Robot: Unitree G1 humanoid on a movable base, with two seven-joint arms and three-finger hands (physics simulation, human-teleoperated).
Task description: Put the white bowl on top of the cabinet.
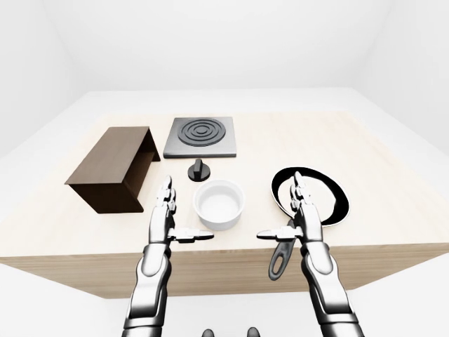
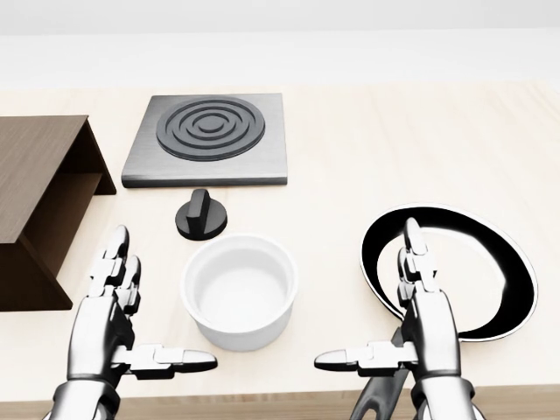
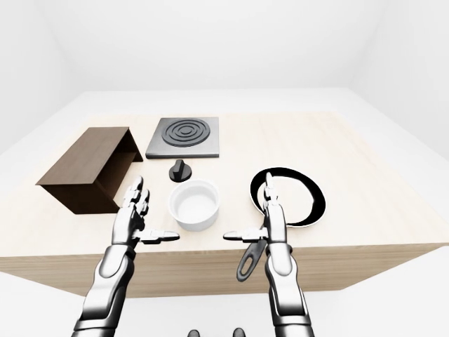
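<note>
The white bowl stands upright on the wooden table, low in the head view, between my two hands. The dark brown cabinet lies at the left edge, its open side facing right. My left hand is open, to the left of the bowl and apart from it, thumb pointing right. My right hand is open to the right of the bowl, over the left rim of the frying pan. Neither hand holds anything.
A grey stove plate with black rings sits above the bowl in the head view. A black knob stands between the stove plate and the bowl. The pan's handle reaches over the table's near edge.
</note>
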